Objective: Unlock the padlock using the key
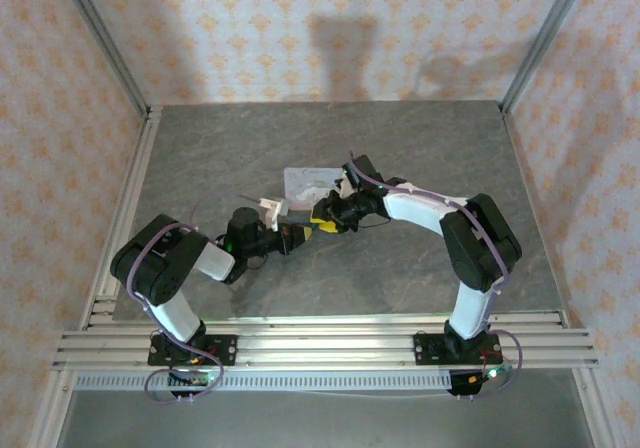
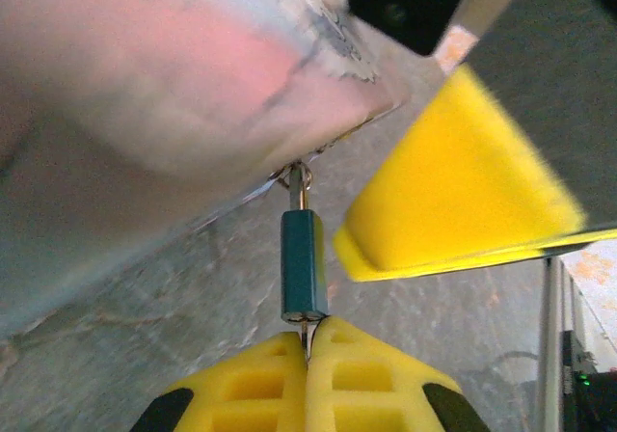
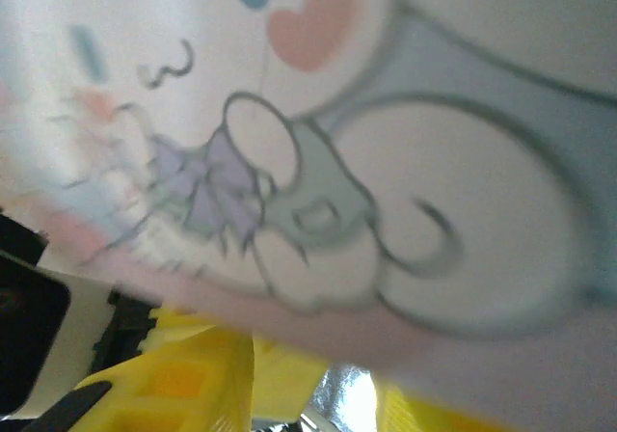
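The small teal padlock (image 2: 304, 266) hooks onto the tin's (image 2: 145, 85) edge by its shackle, key (image 2: 306, 335) at its opposite end.

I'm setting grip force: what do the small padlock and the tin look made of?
Padlock: probably metal, smooth teal coating with a dull sheen; silvery bare shackle. Tin: likely thin sheet metal, glossy printed surface, going by the bright reflections and thin edge.

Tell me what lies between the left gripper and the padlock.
Left wrist view: a thin metal sliver, probably the key, joins left gripper and padlock.
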Available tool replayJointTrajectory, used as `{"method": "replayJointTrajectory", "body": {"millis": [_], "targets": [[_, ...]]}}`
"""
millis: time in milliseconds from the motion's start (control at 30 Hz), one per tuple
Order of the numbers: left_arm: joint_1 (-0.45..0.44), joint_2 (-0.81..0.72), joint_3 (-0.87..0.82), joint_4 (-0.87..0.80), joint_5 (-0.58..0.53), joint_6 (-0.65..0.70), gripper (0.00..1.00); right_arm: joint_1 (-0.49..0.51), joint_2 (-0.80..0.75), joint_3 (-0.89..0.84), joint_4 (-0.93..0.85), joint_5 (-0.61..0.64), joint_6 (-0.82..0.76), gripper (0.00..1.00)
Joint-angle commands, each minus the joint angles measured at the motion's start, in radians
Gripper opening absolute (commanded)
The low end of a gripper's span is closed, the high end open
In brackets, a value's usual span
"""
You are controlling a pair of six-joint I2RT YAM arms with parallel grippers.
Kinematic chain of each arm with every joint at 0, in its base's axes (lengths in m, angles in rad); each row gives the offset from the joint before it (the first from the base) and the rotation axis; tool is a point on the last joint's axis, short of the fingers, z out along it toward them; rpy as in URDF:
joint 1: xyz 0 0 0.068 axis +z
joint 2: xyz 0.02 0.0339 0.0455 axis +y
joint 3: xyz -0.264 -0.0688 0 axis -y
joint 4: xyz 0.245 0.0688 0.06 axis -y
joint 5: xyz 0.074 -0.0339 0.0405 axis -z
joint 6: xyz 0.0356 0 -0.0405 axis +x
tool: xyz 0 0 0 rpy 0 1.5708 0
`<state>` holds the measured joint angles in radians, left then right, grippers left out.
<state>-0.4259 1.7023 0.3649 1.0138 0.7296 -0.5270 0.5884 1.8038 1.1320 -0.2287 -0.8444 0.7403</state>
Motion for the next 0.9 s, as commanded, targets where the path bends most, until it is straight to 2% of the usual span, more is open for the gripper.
{"method": "replayJointTrajectory", "body": {"millis": [0, 233, 567, 867], "targets": [[-0.011, 0.018, -0.010, 0.087, -0.047, 0.005, 0.00, 0.010, -0.001, -0.018, 0.002, 0.037, 0.027, 0.39], [-0.013, 0.046, -0.027, 0.094, -0.083, 0.012, 0.00, 0.027, -0.038, -0.045, 0.003, 0.150, 0.046, 0.50], [-0.031, 0.044, -0.030, 0.072, -0.109, -0.001, 0.00, 0.123, -0.125, -0.156, 0.146, 0.422, 0.174, 0.52], [-0.043, 0.021, -0.032, 0.067, -0.124, -0.076, 0.00, 0.163, -0.112, -0.262, 0.367, 0.484, 0.303, 0.52]]}}
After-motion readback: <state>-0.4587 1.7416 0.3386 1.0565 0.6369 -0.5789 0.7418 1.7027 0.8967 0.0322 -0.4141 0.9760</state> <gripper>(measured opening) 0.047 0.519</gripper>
